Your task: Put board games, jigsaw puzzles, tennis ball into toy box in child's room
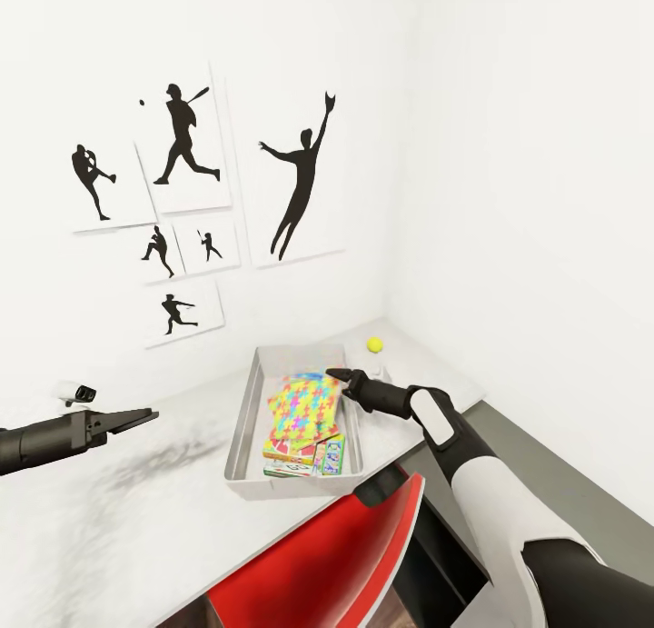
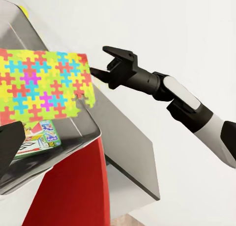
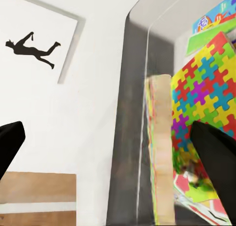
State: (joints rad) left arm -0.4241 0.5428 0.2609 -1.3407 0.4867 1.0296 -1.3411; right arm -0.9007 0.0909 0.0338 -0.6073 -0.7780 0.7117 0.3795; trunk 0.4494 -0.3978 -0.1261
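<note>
Two dark fingers of our right gripper (image 1: pixel 338 374) stand spread with nothing between them, poised over the right rim of the toy box (image 1: pixel 243 414); from the right wrist view the fingertips (image 3: pixel 216 162) frame the box's inside, and there we see a jigsaw puzzle (image 3: pixel 204 93) leaning on edge beside a pale slab whose face we cannot read. From the head view the same puzzle (image 1: pixel 304 403) lies on top of the pile in the box, with board games (image 1: pixel 304 453) showing beneath it at the near end. The left wrist view adds the right gripper (image 2: pixel 101 69) seen side-on, its jaws parted and clear of the puzzle sheet (image 2: pixel 44 83), and one printed game box (image 2: pixel 42 140) under that sheet. Our left gripper (image 1: pixel 127 419) hangs over the table (image 1: pixel 109 510) well to the left of the box, holding nothing; its jaws are parted. The tennis ball (image 1: pixel 374 343) sits on the table beyond the box's far right corner, apart from it. A red chair (image 1: pixel 318 564) stands near the table's near edge, and black silhouette pictures (image 1: pixel 186 137) hang on the wall behind.
</note>
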